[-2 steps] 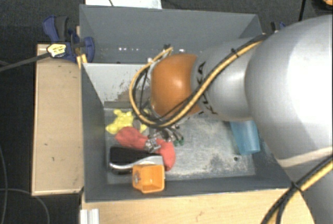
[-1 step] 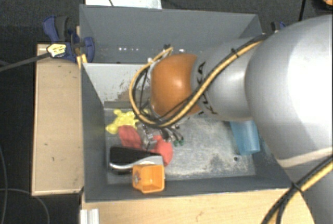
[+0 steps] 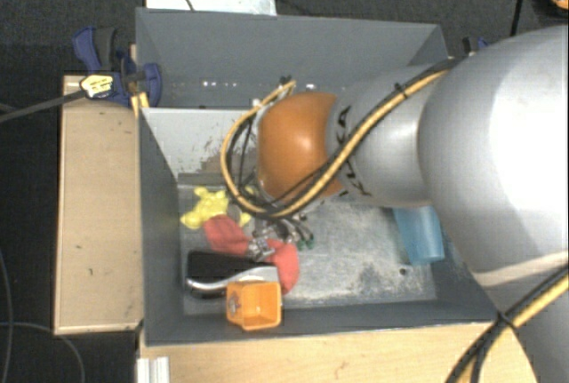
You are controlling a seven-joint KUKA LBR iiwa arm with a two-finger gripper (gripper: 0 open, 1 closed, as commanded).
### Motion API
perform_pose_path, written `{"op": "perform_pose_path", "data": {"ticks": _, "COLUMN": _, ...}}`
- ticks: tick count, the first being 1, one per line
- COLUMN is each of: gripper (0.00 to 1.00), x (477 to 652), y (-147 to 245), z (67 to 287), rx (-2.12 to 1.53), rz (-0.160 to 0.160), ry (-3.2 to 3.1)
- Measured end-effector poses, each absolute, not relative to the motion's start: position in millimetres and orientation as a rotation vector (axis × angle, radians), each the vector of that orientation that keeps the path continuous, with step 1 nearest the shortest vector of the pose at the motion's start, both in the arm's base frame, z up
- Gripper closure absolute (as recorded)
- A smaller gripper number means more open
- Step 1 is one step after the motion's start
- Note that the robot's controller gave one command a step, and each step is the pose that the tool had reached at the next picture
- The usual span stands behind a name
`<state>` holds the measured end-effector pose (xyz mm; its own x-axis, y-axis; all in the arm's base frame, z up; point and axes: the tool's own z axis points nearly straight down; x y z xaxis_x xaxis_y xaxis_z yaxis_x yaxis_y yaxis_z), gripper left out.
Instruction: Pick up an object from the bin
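One red lump point(image 3: 226, 235) lay just beside my hand point(image 3: 267, 244). It seemed soft and light, best pinched mid-body. I couldn't tell whether the hand was apart or together.

bin point(image 3: 164, 221) | heap point(image 3: 222, 235) left — front | 1 cylinder point(image 3: 420, 235) right, apart

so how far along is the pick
Reach looks done: the gripper is low in the left end of the bin. In hand: it sits at the red lump, between the yellow toy and orange cup. Left: lifting it out; nothing looks raised yet.
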<state>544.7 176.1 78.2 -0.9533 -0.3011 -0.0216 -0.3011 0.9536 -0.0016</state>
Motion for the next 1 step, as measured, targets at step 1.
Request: {"op": "perform_pose_path", "data": {"ticks": 1, "gripper": 1.0, "x": 544.3, "y": 176.3, "z": 78.8, "rx": -0.474, "rz": 0.003, "ry": 3.086}}
